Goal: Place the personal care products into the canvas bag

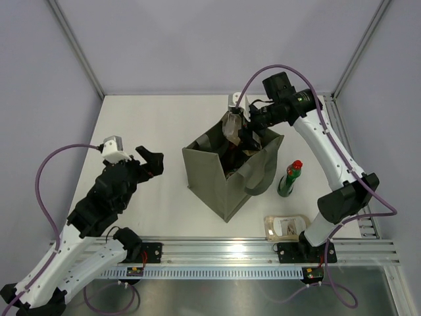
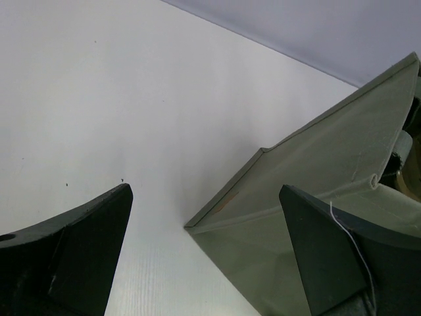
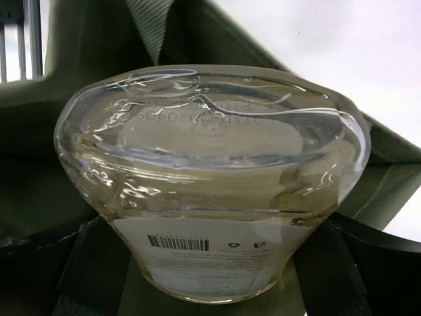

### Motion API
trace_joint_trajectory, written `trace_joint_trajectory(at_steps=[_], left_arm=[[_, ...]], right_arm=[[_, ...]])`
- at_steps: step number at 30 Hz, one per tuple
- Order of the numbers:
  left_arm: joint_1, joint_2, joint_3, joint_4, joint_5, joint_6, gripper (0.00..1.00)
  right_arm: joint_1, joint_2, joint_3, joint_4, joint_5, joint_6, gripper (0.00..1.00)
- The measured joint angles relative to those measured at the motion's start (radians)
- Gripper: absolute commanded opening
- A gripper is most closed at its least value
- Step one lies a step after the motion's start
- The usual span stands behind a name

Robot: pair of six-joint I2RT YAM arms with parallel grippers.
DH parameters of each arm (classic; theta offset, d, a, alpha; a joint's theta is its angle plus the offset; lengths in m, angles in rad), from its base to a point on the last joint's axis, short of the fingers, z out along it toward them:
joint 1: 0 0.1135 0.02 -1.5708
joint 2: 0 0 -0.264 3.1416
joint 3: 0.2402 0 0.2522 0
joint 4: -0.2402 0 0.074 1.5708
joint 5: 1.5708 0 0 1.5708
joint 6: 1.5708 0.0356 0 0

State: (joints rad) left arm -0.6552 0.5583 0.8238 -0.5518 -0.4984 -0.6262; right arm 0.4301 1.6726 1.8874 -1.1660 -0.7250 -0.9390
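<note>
— Where is the right claw (image 1: pixel 243 130)?
— Over the 12 o'clock rim of the bag (image 1: pixel 210 174), jaws spread wide around a clear bottle (image 3: pixel 210 178) of yellowish liquid.
— And the left claw (image 1: pixel 150 162)?
— At the bag's 9 o'clock, gaping and holding nothing. A green bottle (image 1: pixel 289 179) stands at the bag's 3 o'clock, and a pouch (image 1: pixel 286 225) lies at 5 o'clock.
</note>
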Motion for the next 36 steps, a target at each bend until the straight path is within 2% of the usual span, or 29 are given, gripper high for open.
trace_joint_trajectory(at_steps=[5,8,12,17,20,26,31,36], left_arm=[[0.018,0.029,0.000,-0.071,-0.068,-0.199,0.99],[0.069,0.080,0.000,-0.153,-0.072,-0.356,0.99],[0.225,0.127,-0.003,-0.233,-0.006,-0.516,0.99],[0.409,0.191,0.015,-0.345,0.057,-0.640,0.99],[0.479,0.282,0.079,-0.451,0.072,-0.710,0.99],[0.607,0.454,0.175,-0.597,0.092,-0.791,0.99],[0.767,0.573,0.161,-0.623,0.114,-0.808,0.99],[0.919,0.607,0.105,-0.597,0.116,-0.819,0.99]], right_arm=[[0.006,-0.009,0.000,-0.071,0.013,-0.112,1.00],[0.010,-0.009,0.012,-0.090,-0.005,-0.165,1.00],[0.014,-0.011,0.051,-0.098,-0.032,-0.193,1.00],[0.014,-0.011,0.110,-0.098,-0.069,-0.164,1.00],[0.014,-0.007,0.175,-0.074,-0.086,-0.072,0.99],[-0.017,-0.003,0.252,0.071,-0.121,0.212,1.00],[-0.182,0.079,0.346,0.130,-0.214,0.403,0.99],[-0.352,0.180,0.410,0.129,-0.293,0.505,0.99]])
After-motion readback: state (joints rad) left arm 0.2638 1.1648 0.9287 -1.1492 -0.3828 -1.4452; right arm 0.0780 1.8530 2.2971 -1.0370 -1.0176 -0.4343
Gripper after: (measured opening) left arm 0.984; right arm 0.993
